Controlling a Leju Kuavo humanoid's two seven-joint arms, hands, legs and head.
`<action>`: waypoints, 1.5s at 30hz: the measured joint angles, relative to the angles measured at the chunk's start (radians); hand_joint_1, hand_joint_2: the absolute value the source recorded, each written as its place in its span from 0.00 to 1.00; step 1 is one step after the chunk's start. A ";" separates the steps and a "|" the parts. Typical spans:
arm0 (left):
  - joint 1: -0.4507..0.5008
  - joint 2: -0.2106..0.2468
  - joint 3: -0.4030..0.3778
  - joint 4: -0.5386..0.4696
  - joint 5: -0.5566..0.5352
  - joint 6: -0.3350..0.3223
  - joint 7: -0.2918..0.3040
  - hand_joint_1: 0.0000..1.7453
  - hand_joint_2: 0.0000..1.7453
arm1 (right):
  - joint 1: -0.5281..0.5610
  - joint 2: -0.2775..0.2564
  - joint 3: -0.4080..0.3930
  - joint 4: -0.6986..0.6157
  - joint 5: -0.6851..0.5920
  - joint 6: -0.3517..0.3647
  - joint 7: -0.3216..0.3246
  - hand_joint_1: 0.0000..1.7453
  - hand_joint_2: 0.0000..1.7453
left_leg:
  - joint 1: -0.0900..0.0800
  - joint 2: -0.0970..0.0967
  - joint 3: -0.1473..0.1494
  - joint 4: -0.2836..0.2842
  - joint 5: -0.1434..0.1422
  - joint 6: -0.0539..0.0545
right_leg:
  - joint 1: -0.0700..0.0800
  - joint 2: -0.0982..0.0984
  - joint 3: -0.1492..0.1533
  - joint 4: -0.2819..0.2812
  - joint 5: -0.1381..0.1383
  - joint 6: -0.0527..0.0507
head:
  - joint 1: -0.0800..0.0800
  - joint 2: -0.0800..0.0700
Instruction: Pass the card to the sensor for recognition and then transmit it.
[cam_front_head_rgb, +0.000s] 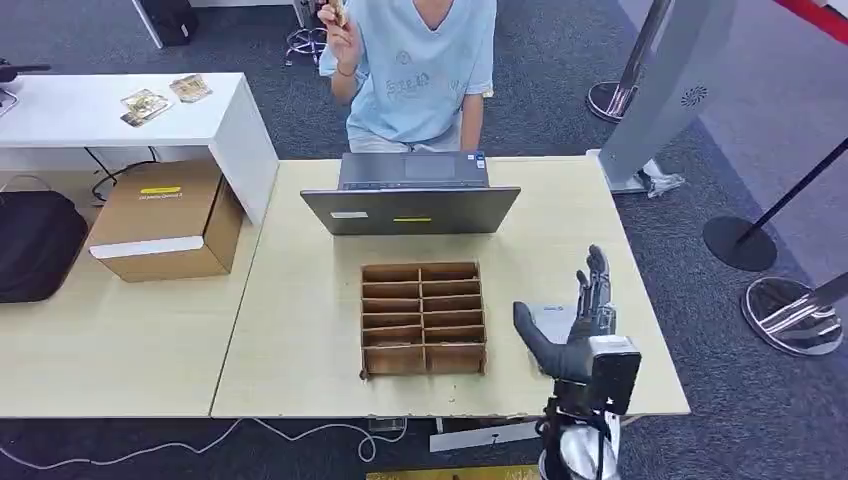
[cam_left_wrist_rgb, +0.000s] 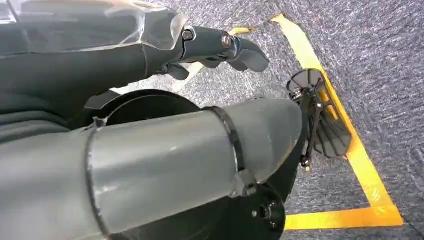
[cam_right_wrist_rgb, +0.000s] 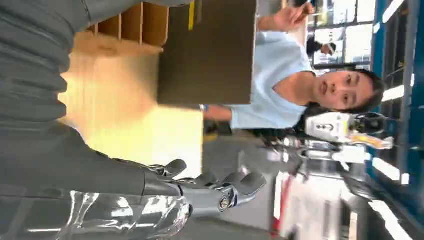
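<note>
Right hand (cam_front_head_rgb: 578, 325), fingers spread and holding nothing, above the tabletop (cam_front_head_rgb: 300, 330) just right of the cardboard divider tray (cam_front_head_rgb: 423, 318); card (cam_front_head_rgb: 339, 12) raised in the person's hand (cam_front_head_rgb: 341, 28) beyond the laptop (cam_front_head_rgb: 411, 200); left hand (cam_left_wrist_rgb: 215, 47) hangs over carpet, fingers loosely extended, empty.

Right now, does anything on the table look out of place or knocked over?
Nothing stands out. The laptop and the divided box sit square on the table, nothing spilled. The right hand hovers open beside the box; the person behind the laptop holds something up.

hidden and cut off
the right hand (cam_front_head_rgb: 578, 320) partly covers a pale flat item under it; the person (cam_front_head_rgb: 415, 70) beyond is cropped.
</note>
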 joint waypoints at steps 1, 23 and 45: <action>0.000 -0.002 0.000 0.000 -0.001 -0.001 -0.002 0.00 0.00 | 0.000 0.000 0.010 -0.004 0.108 -0.043 0.016 0.00 1.00 | 0.000 0.000 0.000 0.000 0.000 0.000 | 0.000 0.000 0.000 0.000 0.000 0.000 | 0.000 0.000; 0.002 -0.004 0.000 0.000 -0.013 -0.032 -0.005 0.00 0.00 | -0.032 0.004 0.114 -0.003 0.573 -0.202 0.100 0.00 1.00 | 0.000 0.000 0.000 0.000 0.000 0.000 | 0.000 0.000 0.000 0.000 0.000 0.000 | 0.000 0.000; -0.013 0.023 0.000 0.000 -0.054 0.010 0.001 0.00 0.00 | -0.794 0.029 0.276 0.630 1.324 -0.163 0.577 0.00 1.00 | 0.000 0.000 -0.003 0.000 0.011 -0.002 | 0.000 0.001 -0.004 0.001 0.010 -0.002 | 0.000 0.000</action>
